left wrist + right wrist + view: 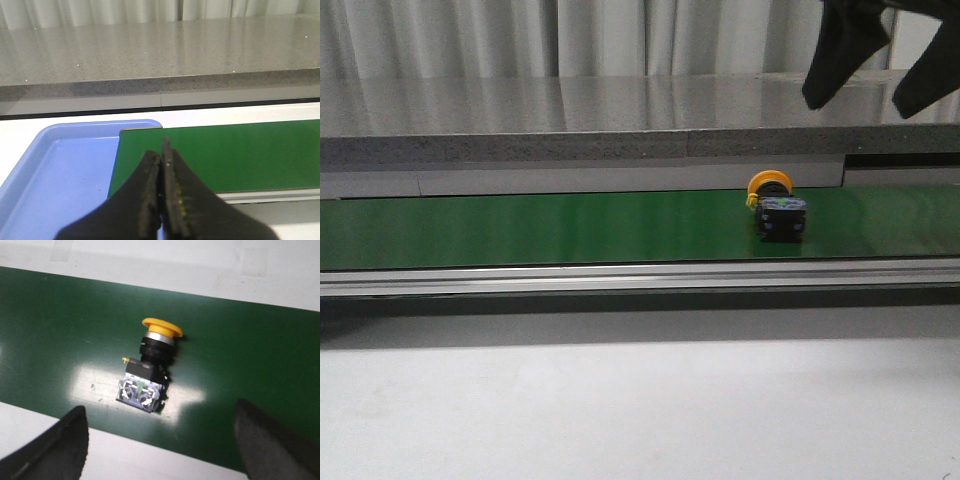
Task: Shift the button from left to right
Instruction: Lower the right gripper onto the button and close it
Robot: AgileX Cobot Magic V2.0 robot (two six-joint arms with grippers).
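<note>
The button (775, 206) lies on its side on the green belt (540, 228), right of centre; it has a yellow-orange head, a black body and a small green mark on its base. The right wrist view looks down on the button (150, 365). My right gripper (160, 426) hangs open above it, holding nothing, with the fingers spread wide on either side. In the front view the right gripper (858, 104) is high at the top right, well above the button. My left gripper (161, 154) is shut on nothing, held level in front of the belt's left end.
A blue tray (60, 175) sits beside the left end of the green belt (240, 150). A grey stone ledge (620, 120) runs behind the belt. A metal rail (620, 275) borders its front, with a white table surface (620, 410) before it.
</note>
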